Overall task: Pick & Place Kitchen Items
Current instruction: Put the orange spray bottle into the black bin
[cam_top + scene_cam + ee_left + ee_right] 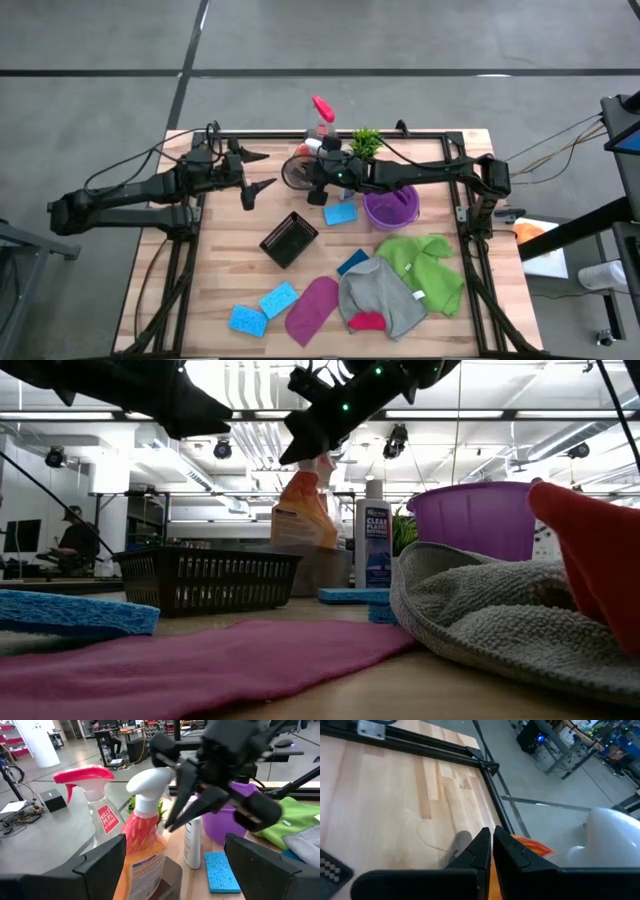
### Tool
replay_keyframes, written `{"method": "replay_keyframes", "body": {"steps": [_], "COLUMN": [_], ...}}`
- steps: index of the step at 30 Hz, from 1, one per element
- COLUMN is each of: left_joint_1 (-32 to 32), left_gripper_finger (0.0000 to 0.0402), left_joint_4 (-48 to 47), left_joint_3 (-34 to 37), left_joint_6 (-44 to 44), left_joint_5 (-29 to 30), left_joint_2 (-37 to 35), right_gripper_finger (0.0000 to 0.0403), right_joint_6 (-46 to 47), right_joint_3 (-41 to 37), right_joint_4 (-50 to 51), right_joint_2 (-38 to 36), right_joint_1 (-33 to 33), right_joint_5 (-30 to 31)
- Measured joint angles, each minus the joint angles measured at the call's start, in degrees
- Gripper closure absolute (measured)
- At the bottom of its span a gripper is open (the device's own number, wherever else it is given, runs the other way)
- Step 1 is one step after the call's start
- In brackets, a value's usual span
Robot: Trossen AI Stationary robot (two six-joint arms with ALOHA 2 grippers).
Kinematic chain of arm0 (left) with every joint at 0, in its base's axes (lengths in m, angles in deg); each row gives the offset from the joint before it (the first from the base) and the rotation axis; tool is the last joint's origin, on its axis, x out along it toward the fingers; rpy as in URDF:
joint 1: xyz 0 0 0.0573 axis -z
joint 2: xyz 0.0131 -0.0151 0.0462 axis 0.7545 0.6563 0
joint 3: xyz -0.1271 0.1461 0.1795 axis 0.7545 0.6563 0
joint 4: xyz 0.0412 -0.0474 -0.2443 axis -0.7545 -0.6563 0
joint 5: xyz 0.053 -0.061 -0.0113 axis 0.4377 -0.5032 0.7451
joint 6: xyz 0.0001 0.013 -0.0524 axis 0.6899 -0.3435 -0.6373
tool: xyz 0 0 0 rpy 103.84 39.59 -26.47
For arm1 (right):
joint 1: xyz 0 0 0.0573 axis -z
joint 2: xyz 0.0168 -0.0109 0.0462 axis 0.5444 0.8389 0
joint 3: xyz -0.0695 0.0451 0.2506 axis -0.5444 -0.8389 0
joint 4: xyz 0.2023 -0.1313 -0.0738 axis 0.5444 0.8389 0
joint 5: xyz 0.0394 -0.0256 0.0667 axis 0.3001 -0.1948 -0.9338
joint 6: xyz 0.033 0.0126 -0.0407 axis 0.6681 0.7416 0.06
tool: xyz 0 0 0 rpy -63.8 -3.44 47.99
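Note:
An orange spray bottle (142, 845) with a white head (150, 782) stands at the table's far middle, in a grey box-like container (292, 175). A clear bottle with a red trigger (97, 800) and a white squeeze bottle (373, 545) stand upright near it. My right gripper (492, 845) is shut with nothing between its fingers, just above the orange bottle (530, 845), beside its head. My left gripper (262, 172) hangs open to the left of the bottles, facing them. Blue sponges (278, 298) and green (425, 262), grey (380, 295), magenta (312, 308) and red (367, 321) cloths lie flat near the front. My right gripper's shut fingers (180, 810) slant down from the table's right, close beside the orange bottle's white head (150, 782). I cannot tell whether they touch it.
A black mesh basket (289, 238) sits at the table's middle and a purple bowl (390, 207) right of it, with a blue sponge (340, 213) between. A small green plant (367, 142) stands at the far edge. A person (72, 540) is in the room behind.

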Motion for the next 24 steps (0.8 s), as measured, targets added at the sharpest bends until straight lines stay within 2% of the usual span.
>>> {"method": "replay_keyframes", "body": {"steps": [9, 15, 17, 22, 24], "left_joint_1": [0.15, 0.17, 0.19, 0.21, 0.21], "left_gripper_finger": [0.0066, 0.0066, 0.0066, 0.0066, 0.0066], "left_joint_4": [-1.66, -2.21, -2.26, -2.23, -1.54], "left_joint_3": [0.02, 0.04, 0.04, 0.04, 0.04], "left_joint_6": [-0.2, -1.51, -2.54, -3.21, -3.32], "left_joint_5": [0.0, -0.04, -0.05, -0.02, -0.02], "left_joint_2": [0.05, 0.18, 0.7, 5.43, 8.08], "right_gripper_finger": [0.0384, 0.0384, 0.0384, 0.0385, 0.0385], "right_joint_6": [0.62, 4.75, 7.37, 10.27, 9.87], "right_joint_3": [-0.02, 0.0, -0.07, -0.13, -0.1], "right_joint_4": [4.12, 10.94, 12.57, 14.21, 13.58], "right_joint_2": [-3.43, -4.25, -4.23, -4.23, -4.23], "right_joint_1": [-4.83, -4.98, -4.84, -4.81, -4.79], "right_joint_5": [-12.29, -14.58, -12.32, 7.19, 9.97]}}
